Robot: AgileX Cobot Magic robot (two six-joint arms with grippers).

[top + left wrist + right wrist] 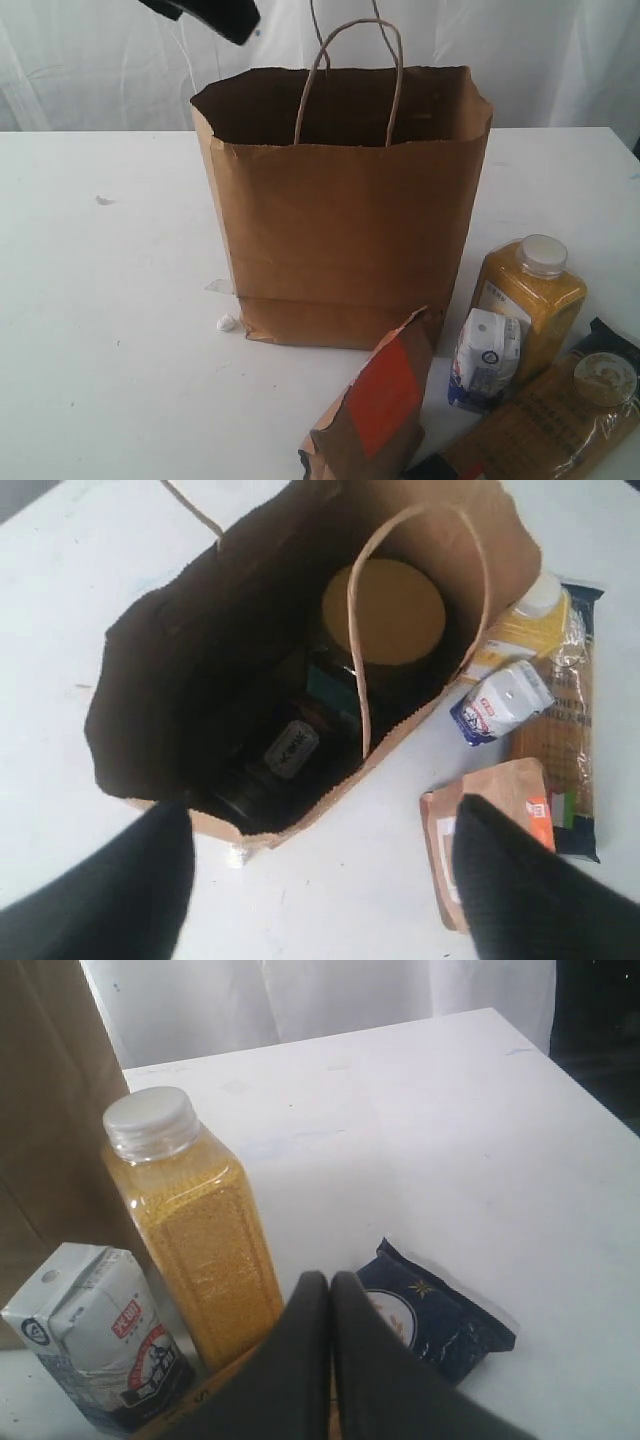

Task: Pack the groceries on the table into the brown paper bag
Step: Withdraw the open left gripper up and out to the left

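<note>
The brown paper bag [345, 250] is standing upright in the middle of the bench [100, 330], its mouth gaping; the tan-lidded jar [384, 610] and the dark can [270, 765] are sitting inside it; the left gripper [320, 815] is hovering above the bag's mouth, fingers spread, nothing between them; the right gripper [331, 1285] is hanging over the near-right groceries, fingers pressed together on nothing; there the yellow bottle [530, 300], small carton [487, 360], brown pouch [375, 405] and spaghetti packet [545, 425] are resting on the bench, just right of the bag.
</note>
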